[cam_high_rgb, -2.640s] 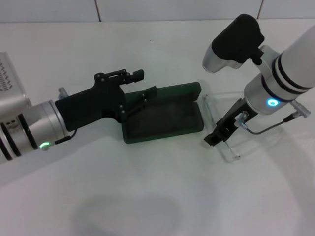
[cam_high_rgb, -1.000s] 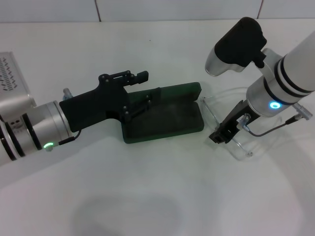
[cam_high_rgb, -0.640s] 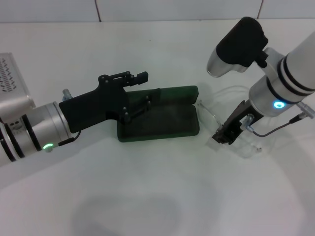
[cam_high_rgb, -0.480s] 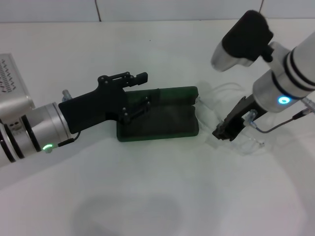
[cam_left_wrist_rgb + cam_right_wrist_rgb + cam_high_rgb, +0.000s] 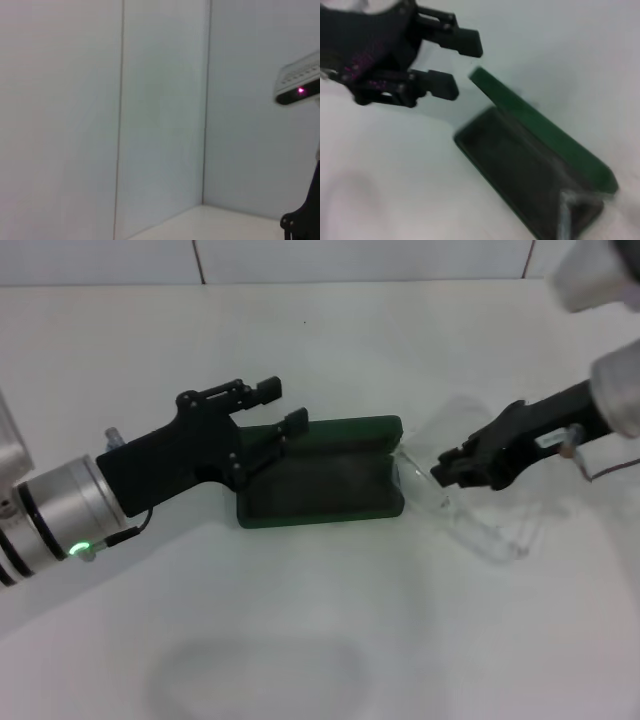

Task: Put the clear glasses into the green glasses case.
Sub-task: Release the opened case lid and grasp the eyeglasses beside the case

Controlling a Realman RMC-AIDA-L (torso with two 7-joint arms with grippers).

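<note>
The green glasses case lies open on the white table, with its lid standing along the far side. In the right wrist view the case shows its dark lining. My left gripper is open over the case's far left corner, holding nothing. It shows again as the left gripper in the right wrist view. My right gripper is shut on the clear glasses, just right of the case. The glasses hang tilted, one end near the case's right edge. A clear part of the glasses shows at that edge.
White tabletop all around, with a tiled wall along the back. The left wrist view shows only a pale wall corner and a grey device with a pink light.
My right arm has risen and swung to the right, taking the glasses up with it. My left gripper has drawn back slightly to the left. The case slid a little to the left.
</note>
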